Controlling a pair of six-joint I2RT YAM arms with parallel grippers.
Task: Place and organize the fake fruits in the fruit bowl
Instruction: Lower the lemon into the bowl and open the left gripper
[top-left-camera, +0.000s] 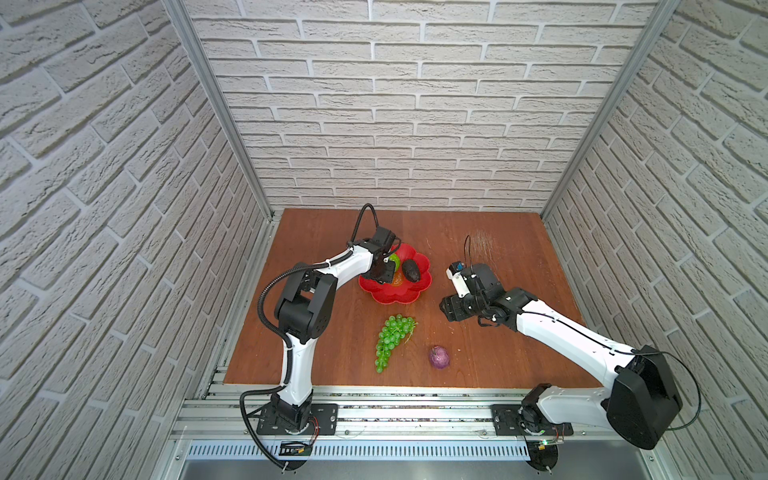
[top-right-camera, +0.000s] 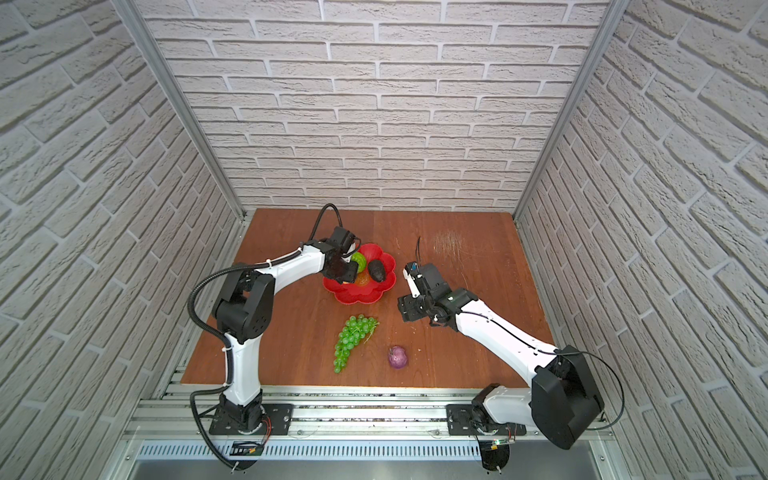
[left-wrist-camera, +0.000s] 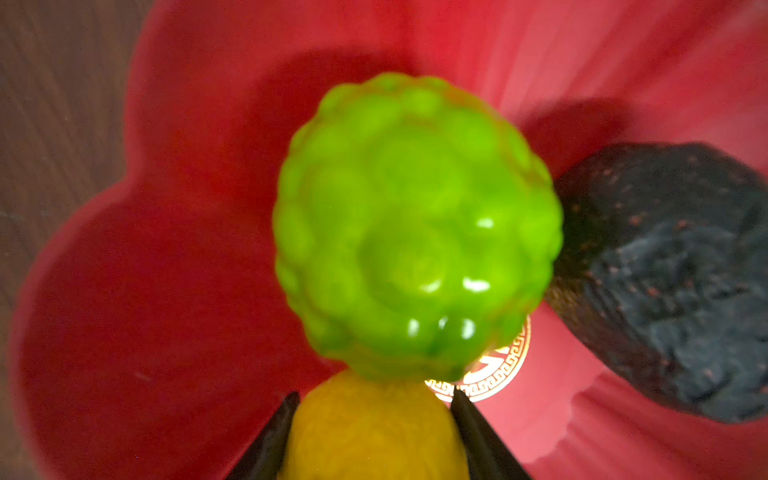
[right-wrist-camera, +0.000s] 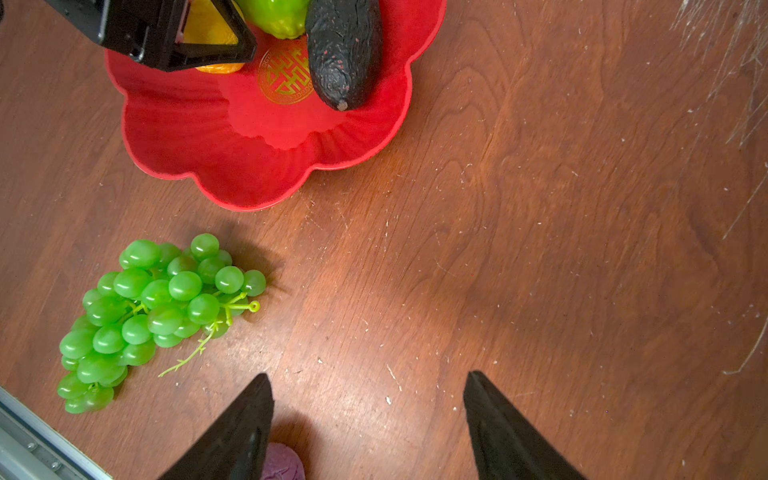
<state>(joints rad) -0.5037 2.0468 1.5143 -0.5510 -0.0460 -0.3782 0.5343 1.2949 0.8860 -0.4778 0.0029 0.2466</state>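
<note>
While tight on one lemon (left-wrist-camera: 374, 432), left hand (left-wrist-camera: 375, 395) beside two fruits (top-left-camera: 411, 270) in one bowl (top-left-camera: 395, 296); right hand (right-wrist-camera: 368, 376) agape.

Even, bright light is cast from above, and the bumpy green ball (left-wrist-camera: 415, 224) is shown blurred, with glare spots.

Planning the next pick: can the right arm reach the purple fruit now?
Likely yes: the purple fruit lies uncovered in the open, and the right end effector hangs open, empty, nearby.
</note>
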